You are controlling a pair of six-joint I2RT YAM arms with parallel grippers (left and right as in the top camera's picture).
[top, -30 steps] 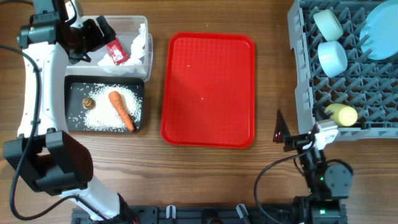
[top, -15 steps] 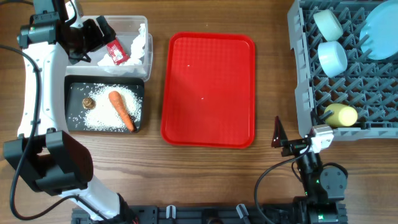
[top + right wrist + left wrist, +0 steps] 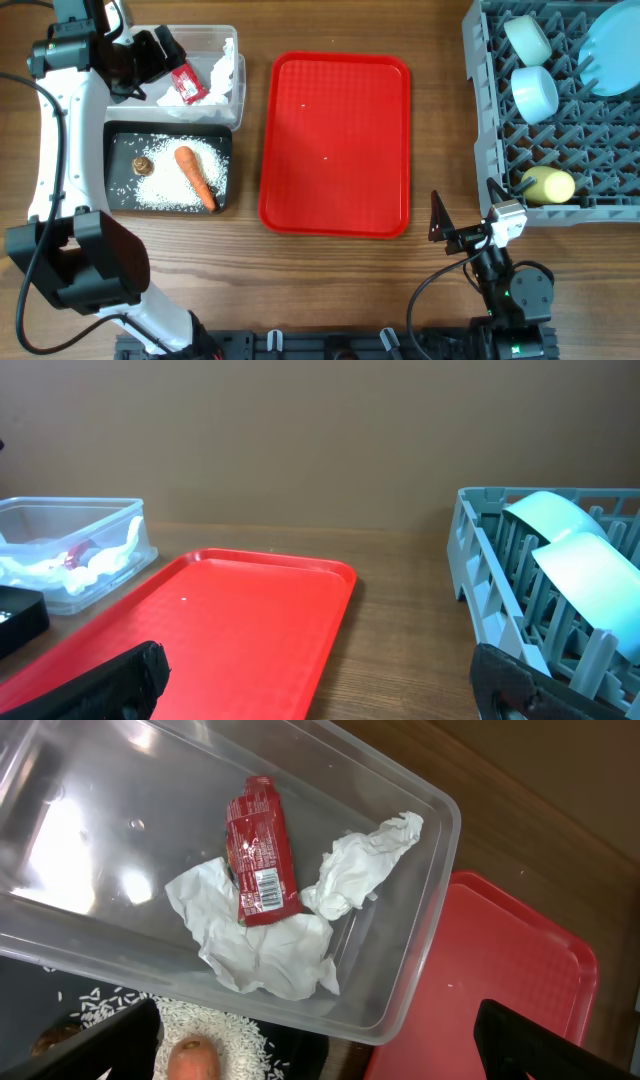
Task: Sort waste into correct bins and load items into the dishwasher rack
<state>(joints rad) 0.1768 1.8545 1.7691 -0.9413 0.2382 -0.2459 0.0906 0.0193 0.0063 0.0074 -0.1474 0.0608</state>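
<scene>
My left gripper (image 3: 150, 60) hangs open and empty over the left end of the clear bin (image 3: 232, 40). In that bin lie a red foil wrapper (image 3: 262, 855) and a crumpled white napkin (image 3: 285, 945). The black bin (image 3: 112, 170) below it holds an orange carrot (image 3: 196, 178), a brown scrap (image 3: 143, 165) and white rice (image 3: 175, 195). The grey dishwasher rack (image 3: 485, 120) carries a mint-green bowl (image 3: 528, 40), a light blue bowl (image 3: 534, 90), a pale blue plate (image 3: 612, 50) and a yellow cup (image 3: 548, 184). My right gripper (image 3: 468, 228) is open and empty, well above the table by the rack's near left corner.
An empty flat red tray (image 3: 335, 145) lies between the bins and the rack. The right wrist view looks along the tray (image 3: 220, 630) with the rack (image 3: 475, 575) on its right and bare wood between them. The left arm's base stands at the front left.
My right gripper has drifted left and toward the front edge, away from the rack's corner. The left arm and all objects are unchanged.
</scene>
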